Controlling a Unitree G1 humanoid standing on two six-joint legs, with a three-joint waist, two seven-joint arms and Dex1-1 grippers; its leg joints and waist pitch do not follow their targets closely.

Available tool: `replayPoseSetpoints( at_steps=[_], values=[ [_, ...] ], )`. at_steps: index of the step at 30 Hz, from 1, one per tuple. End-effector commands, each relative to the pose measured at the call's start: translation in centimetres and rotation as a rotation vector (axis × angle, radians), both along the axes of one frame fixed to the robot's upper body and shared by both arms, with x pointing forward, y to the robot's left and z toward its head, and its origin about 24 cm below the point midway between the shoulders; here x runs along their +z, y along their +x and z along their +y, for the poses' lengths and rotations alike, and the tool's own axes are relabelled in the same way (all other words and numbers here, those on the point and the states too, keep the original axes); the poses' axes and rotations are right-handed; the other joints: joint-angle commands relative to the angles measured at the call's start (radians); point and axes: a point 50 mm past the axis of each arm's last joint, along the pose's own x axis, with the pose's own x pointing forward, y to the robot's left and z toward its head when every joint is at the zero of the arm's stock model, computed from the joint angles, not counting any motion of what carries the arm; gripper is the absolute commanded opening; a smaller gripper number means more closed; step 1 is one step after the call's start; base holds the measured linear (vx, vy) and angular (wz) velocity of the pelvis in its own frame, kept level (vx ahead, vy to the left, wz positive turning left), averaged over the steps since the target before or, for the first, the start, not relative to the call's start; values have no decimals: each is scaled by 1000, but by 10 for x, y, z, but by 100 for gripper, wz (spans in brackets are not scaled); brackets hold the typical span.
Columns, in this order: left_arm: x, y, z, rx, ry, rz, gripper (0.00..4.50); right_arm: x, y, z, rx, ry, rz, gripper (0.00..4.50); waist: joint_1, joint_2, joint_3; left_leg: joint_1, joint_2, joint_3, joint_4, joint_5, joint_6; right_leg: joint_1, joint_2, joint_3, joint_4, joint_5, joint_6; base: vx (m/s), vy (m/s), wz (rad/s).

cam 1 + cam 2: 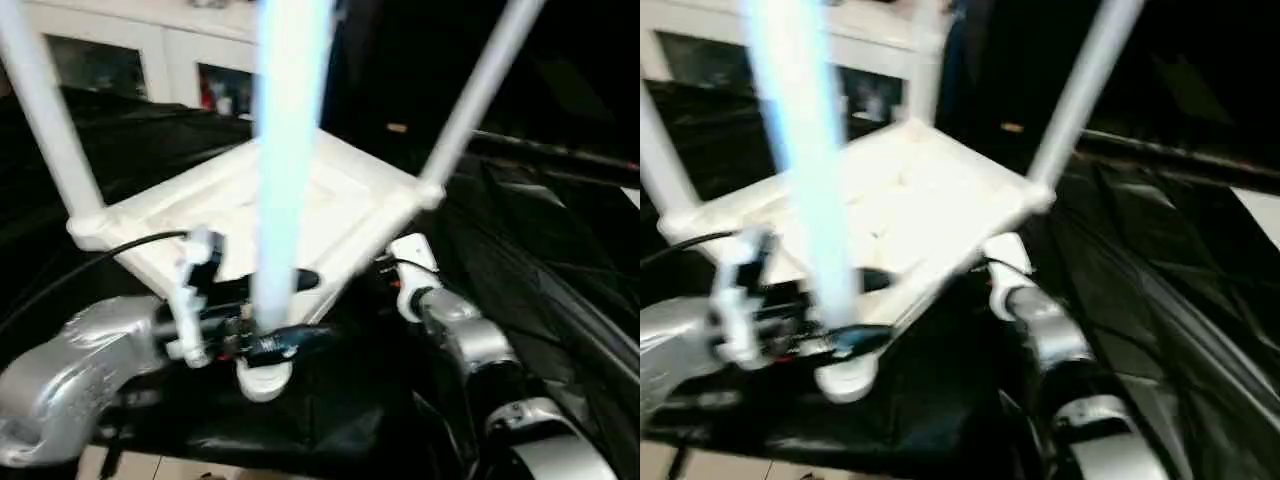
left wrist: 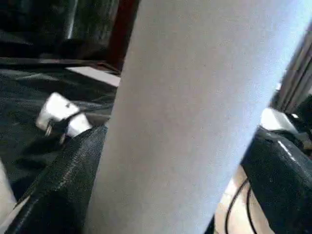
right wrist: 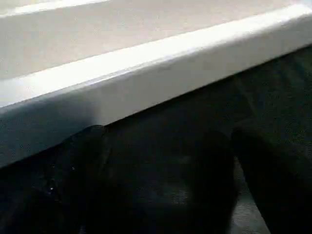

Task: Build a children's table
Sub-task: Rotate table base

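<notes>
White plastic is seen in the left eye view as the upturned tabletop (image 1: pixel 300 215), lying ribbed side up on the black-draped work table (image 1: pixel 560 260). Three legs are seen rising from corner sockets: one at the left corner (image 1: pixel 45 110), one at the right corner (image 1: pixel 480 95), and one at the near corner (image 1: pixel 288 150), upright and just ahead of the camera. The near leg is gripped low down by the left gripper (image 1: pixel 262 338), whose black fingers are closed around the tube just above its socket. The right gripper (image 1: pixel 398 272) is held at the tabletop's near right edge. White cabinets (image 1: pixel 150 50) are seen behind.

In the left wrist view, the near leg is shown as a broad white tube, flanked closely by a black finger (image 2: pixel 63 185).

In the right wrist view, the tabletop's white rim is shown just beyond two dark fingers (image 3: pixel 78 180), which are spread apart with nothing between them, above the black cloth.
</notes>
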Motion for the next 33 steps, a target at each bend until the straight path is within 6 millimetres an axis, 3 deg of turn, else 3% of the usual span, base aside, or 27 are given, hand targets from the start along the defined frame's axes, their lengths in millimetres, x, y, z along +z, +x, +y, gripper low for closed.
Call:
replayPoseSetpoints(
  at_steps=[1,3,5,6,8,9,10,13,18,22,26,33],
  values=[
    [1,10,-19,-32,-1,-24,450,9,3,26,82,26,-32,447,3,29,-48,3,2,3,-76,-322,-79,34,-42,33,-82,-287,-118,0,0,0],
    [2,16,-26,-34,-10,-36,450,8,3,30,86,27,-31,447,0,28,-49,2,3,1,-75,-329,-82,36,-45,32,-84,-316,-112,0,0,0],
    [2,20,-36,-60,-27,-38,450,9,4,34,97,35,-34,447,-8,27,-50,-7,4,-2,-78,-317,-83,40,-47,30,-84,-330,-102,0,0,0],
    [2,22,-42,-70,-34,-43,450,10,4,35,100,38,-35,447,-7,27,-53,-2,4,-1,-74,-316,-82,37,-47,30,-86,-331,-103,0,0,0],
    [3,25,-53,-94,-49,-50,450,11,5,38,105,42,-36,447,-8,27,-54,0,5,2,-72,-289,-77,36,-44,33,-81,-258,-123,0,0,0],
    [3,25,-57,-102,-52,-53,450,11,5,39,107,43,-37,447,-6,39,-54,3,5,2,-72,-283,-76,34,-43,33,-79,-231,-131,0,0,0],
    [3,27,-67,-131,-59,-57,450,11,5,40,114,45,-39,447,-8,39,-56,1,5,4,-72,-265,-73,40,-40,32,-74,-184,-146,0,0,0],
    [3,30,-79,-154,-66,-69,450,12,5,42,123,49,-42,447,-7,34,-56,2,5,6,-69,-262,-69,40,-39,32,-77,-179,-152,0,0,0],
    [1,39,-94,-125,-60,-111,450,10,4,45,137,60,-43,447,-12,34,-56,2,6,6,-69,-262,-63,43,-38,31,-78,-163,-162,0,0,0],
    [-9,51,-95,-21,33,-163,450,10,4,44,128,47,-56,447,-15,34,-54,4,7,6,-70,-286,-52,41,-39,32,-83,-202,-157,0,0,0],
    [-17,63,-88,81,139,-210,450,14,11,31,64,52,-86,447,-13,35,-53,6,10,5,-70,-287,-48,39,-42,33,-83,-220,-159,0,0,0],
    [-36,59,-57,109,315,-235,450,30,17,-25,5,25,-160,447,5,36,-51,8,11,9,-68,-253,-40,41,-42,33,-79,-187,-168,0,0,0]
  ],
)
